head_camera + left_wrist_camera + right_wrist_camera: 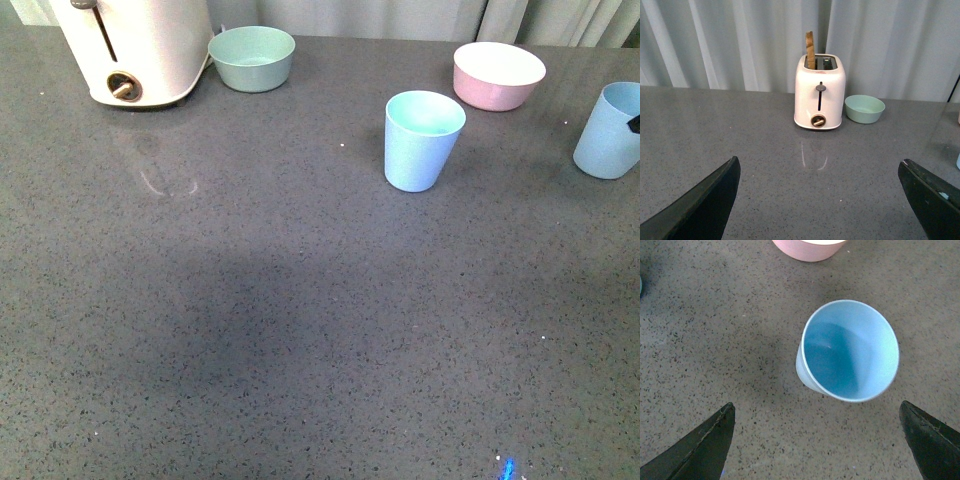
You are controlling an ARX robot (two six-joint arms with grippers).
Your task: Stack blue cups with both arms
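Fingers of the right gripper [817,404] are held wide apart over a blue cup [847,350], which is not touched; fingers of the left gripper [818,161] are likewise spread, empty. Two blue cups are counted: that one right of the pink bowl [499,75], cropped in the front view, and the second blue cup [424,140] just before the bowl.

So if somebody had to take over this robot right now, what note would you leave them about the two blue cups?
Left gripper: open, empty, facing the white two-slot toaster; no cup between its fingers.
Right gripper: open, above a light sky-blue tapered plastic cup, not touching it.
Cups: both upright and apart. The mid-table cup stands in front of the round pink bowl; the right-edge cup is probably the one under the right gripper.
Done: nothing grasped or stacked.
Left: grip the cups, nest one inside the other.
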